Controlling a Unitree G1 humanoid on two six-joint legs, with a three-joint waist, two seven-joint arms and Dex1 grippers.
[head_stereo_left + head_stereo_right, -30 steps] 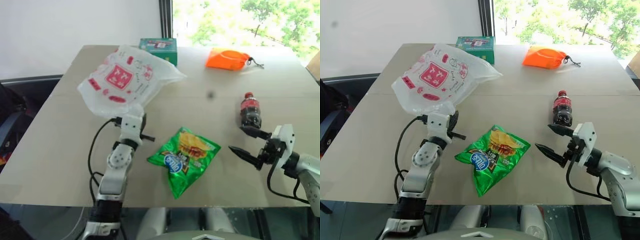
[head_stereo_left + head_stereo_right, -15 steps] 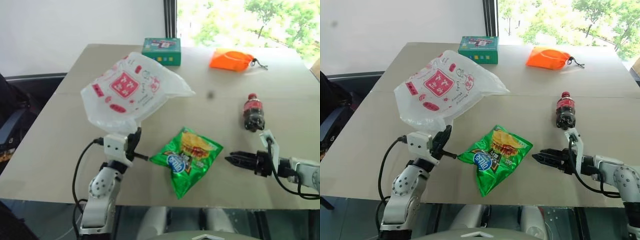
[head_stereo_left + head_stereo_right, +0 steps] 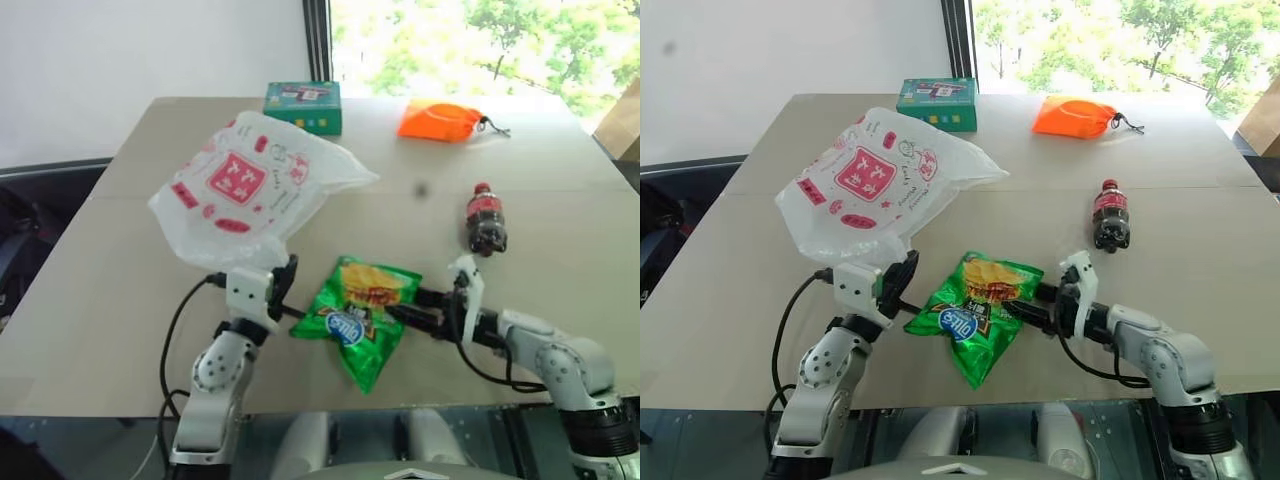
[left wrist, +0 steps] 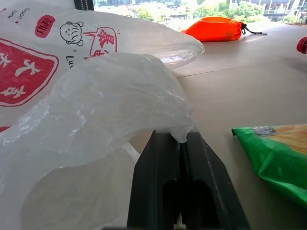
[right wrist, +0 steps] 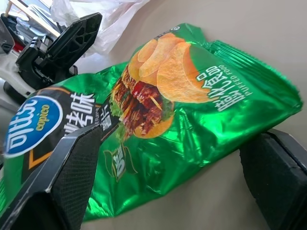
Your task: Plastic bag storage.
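Right gripper (image 3: 1032, 305), forearm low and roughly level over the table (image 3: 90, 300), fingers spread wide, straddling the near edge of the green chip packet (image 3: 358, 312) without pinching it. Left gripper (image 3: 285, 285), forearm angled slightly upward, jaws closed on a fold of the plastic bag (image 3: 250, 185), which billows beyond its fingertips. Farther off: cola bottle (image 3: 486, 217), orange pouch (image 3: 440, 121), green box (image 3: 302, 104).

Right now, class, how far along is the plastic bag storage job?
Done: the left pincer is shut on the plastic bag, pinching its edge. In hand: the right pincer is open around the green chip packet, not closed on it. Left: nothing is inside the bag yet, and the bag is not stored.
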